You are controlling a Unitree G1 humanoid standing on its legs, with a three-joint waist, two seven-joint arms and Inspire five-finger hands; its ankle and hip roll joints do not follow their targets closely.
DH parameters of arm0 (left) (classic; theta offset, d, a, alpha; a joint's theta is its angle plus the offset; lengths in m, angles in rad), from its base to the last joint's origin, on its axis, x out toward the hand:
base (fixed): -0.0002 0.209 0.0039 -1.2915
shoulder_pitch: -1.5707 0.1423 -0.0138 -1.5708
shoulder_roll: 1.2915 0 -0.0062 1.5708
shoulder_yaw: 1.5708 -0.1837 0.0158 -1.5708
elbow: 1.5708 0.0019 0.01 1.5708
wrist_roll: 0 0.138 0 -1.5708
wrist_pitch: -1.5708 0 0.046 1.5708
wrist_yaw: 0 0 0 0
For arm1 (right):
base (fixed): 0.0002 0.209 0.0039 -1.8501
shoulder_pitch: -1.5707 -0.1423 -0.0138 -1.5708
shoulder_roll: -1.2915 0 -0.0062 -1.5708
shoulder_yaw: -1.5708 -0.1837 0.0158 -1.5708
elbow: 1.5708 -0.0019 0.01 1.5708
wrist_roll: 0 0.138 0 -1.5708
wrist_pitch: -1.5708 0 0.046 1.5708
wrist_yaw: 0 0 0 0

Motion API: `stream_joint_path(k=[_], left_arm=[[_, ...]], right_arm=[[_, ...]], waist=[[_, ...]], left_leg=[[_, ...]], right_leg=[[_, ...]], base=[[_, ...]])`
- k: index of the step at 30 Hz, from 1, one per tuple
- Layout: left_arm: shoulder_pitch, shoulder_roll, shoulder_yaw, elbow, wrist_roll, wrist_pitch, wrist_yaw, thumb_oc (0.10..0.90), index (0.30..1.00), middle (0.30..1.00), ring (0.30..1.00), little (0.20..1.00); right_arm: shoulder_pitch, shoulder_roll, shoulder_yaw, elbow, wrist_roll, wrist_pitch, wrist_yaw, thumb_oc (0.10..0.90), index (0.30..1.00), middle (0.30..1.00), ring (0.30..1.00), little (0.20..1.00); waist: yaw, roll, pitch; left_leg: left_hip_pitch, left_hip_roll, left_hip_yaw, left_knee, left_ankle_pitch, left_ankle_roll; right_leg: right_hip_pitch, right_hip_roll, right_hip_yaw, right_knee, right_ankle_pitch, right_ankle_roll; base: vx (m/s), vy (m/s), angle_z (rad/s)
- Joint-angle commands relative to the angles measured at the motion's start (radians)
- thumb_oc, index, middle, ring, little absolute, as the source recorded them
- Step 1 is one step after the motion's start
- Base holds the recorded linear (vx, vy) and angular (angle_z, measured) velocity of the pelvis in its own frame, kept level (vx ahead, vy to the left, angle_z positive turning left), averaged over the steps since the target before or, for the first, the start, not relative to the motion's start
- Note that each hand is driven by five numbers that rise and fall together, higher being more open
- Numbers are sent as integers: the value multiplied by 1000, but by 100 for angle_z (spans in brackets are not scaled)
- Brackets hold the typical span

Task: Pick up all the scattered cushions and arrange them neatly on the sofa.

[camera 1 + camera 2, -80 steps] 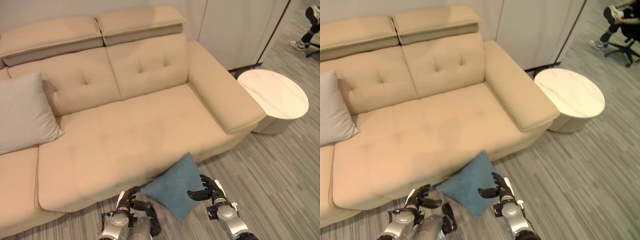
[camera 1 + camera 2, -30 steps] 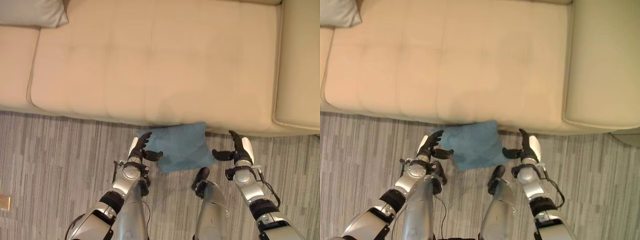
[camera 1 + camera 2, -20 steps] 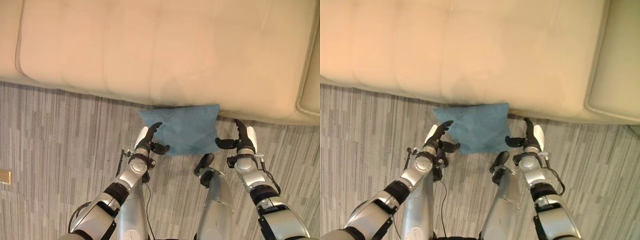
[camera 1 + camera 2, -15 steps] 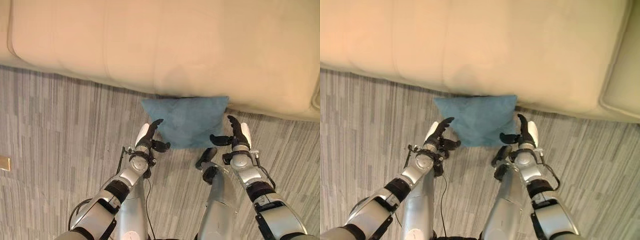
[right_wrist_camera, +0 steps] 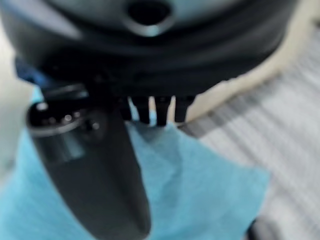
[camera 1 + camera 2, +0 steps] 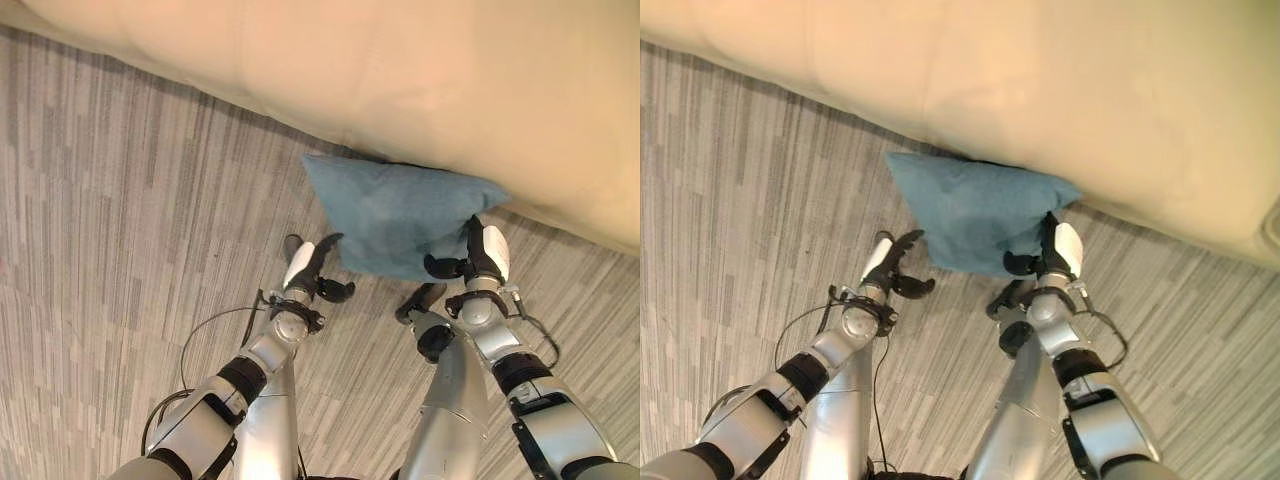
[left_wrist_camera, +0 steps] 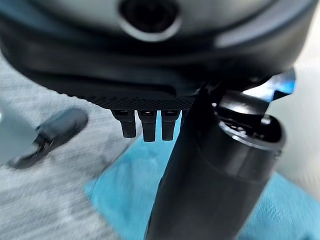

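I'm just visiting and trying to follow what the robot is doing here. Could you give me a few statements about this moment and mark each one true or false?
1. The blue cushion lies on the floor against the front of the sofa. True.
2. The cushion is already up on the sofa seat. False: it is still down on the grey floor.
3. The right hand is at the cushion's right edge. True.
4. The left hand is clenched into a fist. False: its fingers are straight and it holds nothing, just beside the cushion's left edge.
5. The two hands are on opposite sides of the cushion. True.
6. The cushion is red. False: it is blue.
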Motion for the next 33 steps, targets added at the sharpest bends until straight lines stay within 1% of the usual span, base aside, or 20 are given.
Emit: stream_joint_path(k=[1, 2, 4, 6, 8, 13, 18, 21, 22, 23, 26, 27, 30, 31, 32, 33], left_arm=[[34, -52, -61, -109, -38, -67, -22, 800, 900, 900, 900, 900], [33, -65, -58, -98, -81, -68, -27, 800, 900, 900, 900, 900], [30, -64, -57, -90, -83, -68, -27, 800, 900, 900, 900, 900], [30, -76, -44, -46, -106, -67, -15, 800, 900, 900, 900, 900], [22, -81, -39, -37, -122, -72, -7, 800, 900, 900, 900, 900], [16, -78, -20, -51, -177, -83, 4, 800, 900, 900, 900, 900], [30, -65, 7, -68, -187, -80, 3, 800, 900, 900, 900, 900], [65, -37, 61, -108, -199, -79, -7, 800, 900, 900, 900, 900], [71, -34, 61, -112, -200, -76, -8, 800, 900, 900, 900, 900], [108, -10, 84, -150, -218, -83, -28, 800, 900, 900, 900, 900], [191, 36, 115, -192, -233, -85, -58, 800, 900, 900, 900, 900], [196, 38, 116, -195, -233, -84, -59, 800, 900, 900, 900, 900], [267, 58, 140, -200, -233, -74, -89, 800, 900, 900, 900, 900], [284, 62, 158, -201, -227, -70, -93, 800, 900, 900, 900, 900], [299, 72, 172, -210, -229, -67, -94, 800, 900, 900, 900, 900], [317, 84, 197, -236, -228, -64, -100, 800, 900, 900, 900, 900]], right_arm=[[17, -27, 22, -12, 4, -31, 14, 400, 300, 300, 300, 300], [20, 0, 11, -1, 74, -51, 27, 400, 300, 300, 300, 300], [23, 6, 14, -1, 89, -57, 31, 400, 300, 300, 300, 300], [64, 18, 46, -25, 63, -57, 34, 400, 300, 300, 300, 300], [71, 13, 54, -30, 43, -49, 27, 400, 300, 300, 300, 300], [75, 3, 34, -47, 18, -28, -9, 400, 300, 300, 300, 300], [101, 7, 9, -137, 1, -22, -21, 400, 300, 300, 300, 300], [112, 0, -35, -246, -9, -28, -32, 400, 300, 300, 300, 300], [118, 2, -35, -251, -10, -25, -30, 400, 300, 300, 300, 300], [106, 3, -38, -296, -6, -31, -16, 400, 300, 300, 300, 300], [104, 3, -24, -369, -8, -43, 21, 400, 300, 300, 300, 300], [107, 5, -22, -370, -9, -43, 21, 400, 300, 300, 300, 300], [150, 34, 30, -400, -22, -54, 93, 400, 300, 300, 300, 300], [180, 49, 45, -421, -13, -62, 125, 400, 300, 300, 300, 300], [206, 52, 49, -442, -10, -66, 144, 400, 300, 300, 300, 300], [219, 64, 59, -446, -10, -69, 166, 400, 300, 300, 300, 300]], waist=[[38, 40, -15], [40, 33, -15], [41, 29, -15], [39, 15, -15], [38, 9, -15], [39, 7, -15], [32, 2, -15], [27, -13, -16], [28, -13, -15], [36, -20, -32], [53, -34, -73], [52, -33, -71], [70, -53, -136], [72, -65, -164], [74, -68, -185], [80, -76, -237]], left_leg=[[-57, 4, -82, 3, -128, -31], [-58, -1, -84, -10, -123, -28], [-59, 0, -84, -15, -119, -28], [-55, 1, -88, -30, -111, -27], [-44, 1, -89, -45, -104, -28], [-4, 3, -87, -84, -90, -30], [52, 7, -80, -98, -90, -33], [157, 22, -66, -109, -96, -41], [168, 23, -66, -115, -96, -41], [237, 32, -58, -122, -99, -45], [372, 45, -49, -159, -100, -53], [381, 45, -50, -164, -99, -54], [520, 58, -45, -209, -99, -65], [572, 62, -43, -234, -99, -71], [611, 61, -44, -248, -99, -72], [681, 63, -40, -283, -98, -78]], right_leg=[[-39, -7, 94, -4, -58, 92], [-44, 1, 98, -11, -55, 91], [-46, 4, 99, -15, -53, 91], [-47, 13, 97, -26, -48, 92], [-41, 20, 98, -37, -43, 93], [-11, 34, 96, -66, -31, 96], [42, 49, 102, -92, -22, 95], [142, 71, 107, -123, -13, 90], [154, 74, 104, -131, -11, 90], [223, 83, 98, -156, -6, 88], [367, 106, 73, -215, 1, 87], [377, 108, 70, -221, 3, 87], [534, 138, 38, -296, 5, 88], [596, 151, 26, -334, 8, 91], [638, 160, 19, -353, 7, 91], [705, 172, 0, -386, 6, 96]], base=[[-7, 8, 11], [-10, 10, 6], [0, 0, 0], [-3, -37, 1], [-6, -5, 2], [-5, -1, 2], [-3, 0, 2], [0, 0, 0], [50, -9, -4], [87, -8, -6], [133, -15, -9], [125, -17, -8], [208, -27, -2], [256, -37, -3], [335, -25, -1], [232, -3, -6]])
